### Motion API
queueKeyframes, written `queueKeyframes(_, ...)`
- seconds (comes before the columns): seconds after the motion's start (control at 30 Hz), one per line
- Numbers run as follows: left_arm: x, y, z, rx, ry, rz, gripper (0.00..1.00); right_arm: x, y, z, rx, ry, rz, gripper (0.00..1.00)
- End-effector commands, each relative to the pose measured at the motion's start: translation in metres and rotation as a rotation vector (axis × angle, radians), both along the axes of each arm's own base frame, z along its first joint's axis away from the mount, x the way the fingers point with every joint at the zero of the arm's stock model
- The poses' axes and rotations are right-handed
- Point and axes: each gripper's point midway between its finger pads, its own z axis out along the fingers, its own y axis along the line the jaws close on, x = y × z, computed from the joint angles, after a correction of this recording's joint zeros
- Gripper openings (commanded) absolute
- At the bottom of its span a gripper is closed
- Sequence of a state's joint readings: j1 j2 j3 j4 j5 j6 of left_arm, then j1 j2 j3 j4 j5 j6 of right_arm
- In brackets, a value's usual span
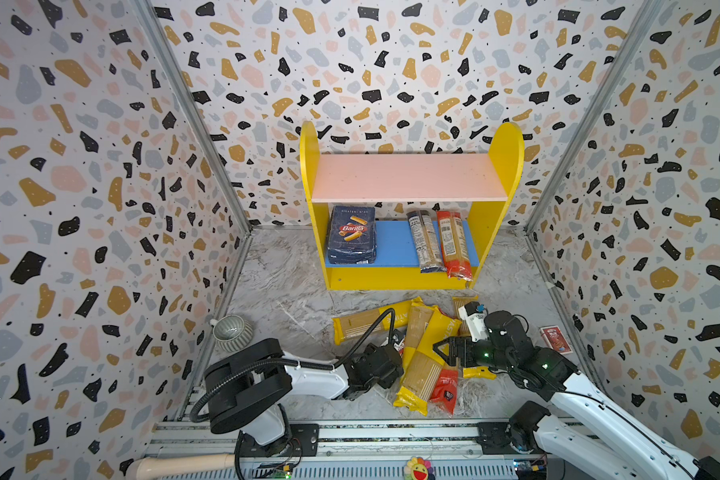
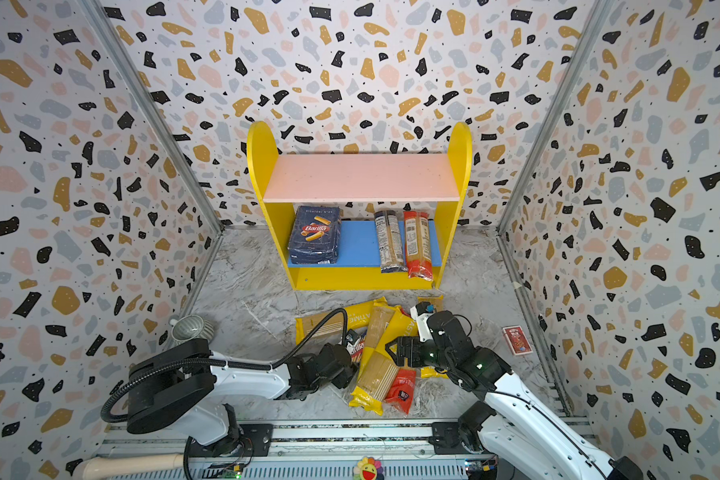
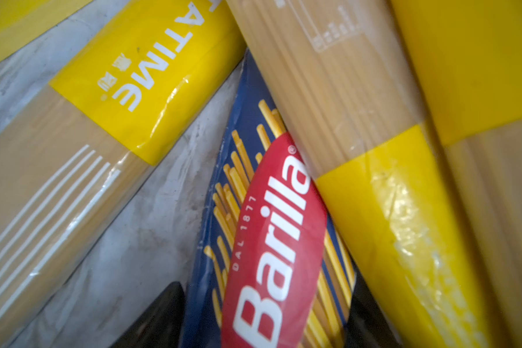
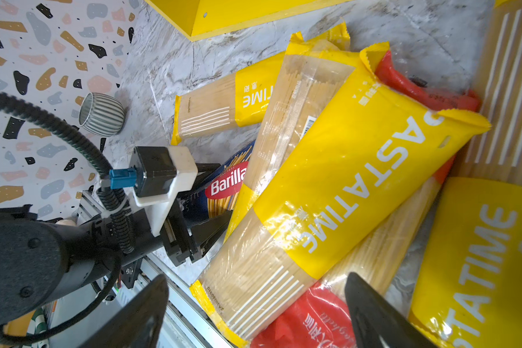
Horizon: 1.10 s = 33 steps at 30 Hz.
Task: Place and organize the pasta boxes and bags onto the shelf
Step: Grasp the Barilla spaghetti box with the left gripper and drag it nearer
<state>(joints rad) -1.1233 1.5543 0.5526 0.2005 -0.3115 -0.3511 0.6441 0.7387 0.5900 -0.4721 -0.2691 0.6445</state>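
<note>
Left gripper (image 4: pixel 223 189): around Barilla spaghetti box (image 3: pixel 271 241); hold unclear.
Right gripper (image 4: pixel 255 278): jaws wide apart.
Tip: pull slowly from under yellow PASTATIME bags (image 4: pixel 359 168), toward left arm's side.

The spaghetti box (image 3: pixel 271 241) is largely buried under the yellow bags (image 3: pixel 389 211), its ends cut off in the left wrist view. The red bag (image 1: pixel 445 390) is half covered. Whether the spaghetti box is pinched by the left gripper (image 4: pixel 214 195) cannot be told.

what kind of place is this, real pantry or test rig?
Probably a staged test cell, not a pantry: printed terrazzo panels box in a marble-look tabletop, and the left arm and right arm mount on a front rail.
</note>
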Motion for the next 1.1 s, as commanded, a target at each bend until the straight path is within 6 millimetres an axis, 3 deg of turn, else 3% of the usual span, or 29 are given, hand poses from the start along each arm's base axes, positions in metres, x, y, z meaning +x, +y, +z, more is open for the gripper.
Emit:
queueKeyframes(0.0, -0.027, 0.016, -0.030, 0.060, 0.146, -0.015, 0.65, 0.002, 0.001, 0.013, 0.011, -0.027, 0.009, 0.92)
queueKeyframes(0.13, -0.025, 0.029, -0.020, 0.053, 0.128, 0.047, 0.54, 0.002, 0.002, 0.013, 0.010, -0.027, 0.015, 0.92)
queueKeyframes(0.53, -0.015, 0.041, 0.014, 0.016, 0.084, 0.149, 0.28, 0.001, 0.002, 0.014, 0.008, -0.033, 0.022, 0.91)
queueKeyframes(0.7, -0.002, 0.057, 0.025, 0.049, 0.019, 0.258, 0.15, 0.003, 0.002, 0.015, 0.006, -0.038, 0.018, 0.91)
queueKeyframes(0.9, 0.014, 0.078, 0.044, 0.113, -0.076, 0.386, 0.14, 0.005, 0.004, 0.015, 0.003, -0.042, 0.022, 0.91)
queueKeyframes(1.07, 0.015, 0.081, 0.068, 0.048, -0.103, 0.407, 0.14, 0.006, 0.005, 0.014, 0.004, -0.040, 0.027, 0.91)
